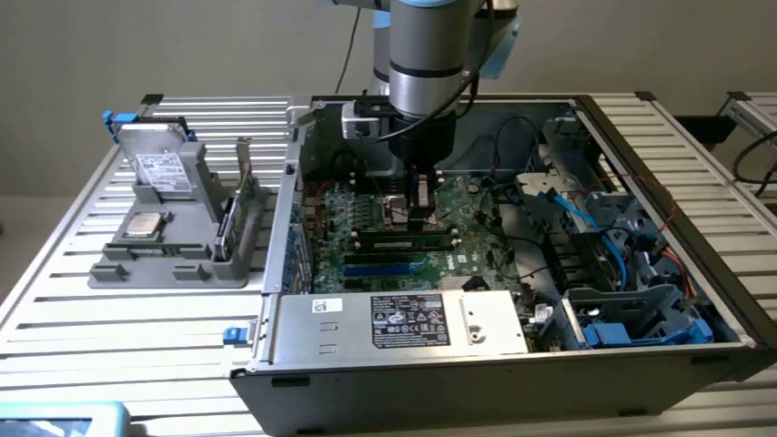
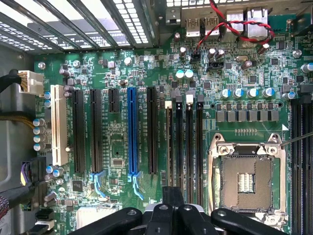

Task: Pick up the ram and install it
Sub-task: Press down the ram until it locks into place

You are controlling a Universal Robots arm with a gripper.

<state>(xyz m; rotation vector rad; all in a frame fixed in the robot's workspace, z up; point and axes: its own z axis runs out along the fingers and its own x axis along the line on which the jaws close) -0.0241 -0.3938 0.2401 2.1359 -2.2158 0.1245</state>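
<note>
Closed gripper over ram (cables beside).

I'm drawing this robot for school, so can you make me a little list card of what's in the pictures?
place: open computer case on a slatted table
end effector: shut, low over the motherboard
ram: on edge at the memory slots, right under the end effector; touching or not, cannot tell
processor socket: empty
grey holder: on the exterior view's left, carrying a silver processor chip
</note>
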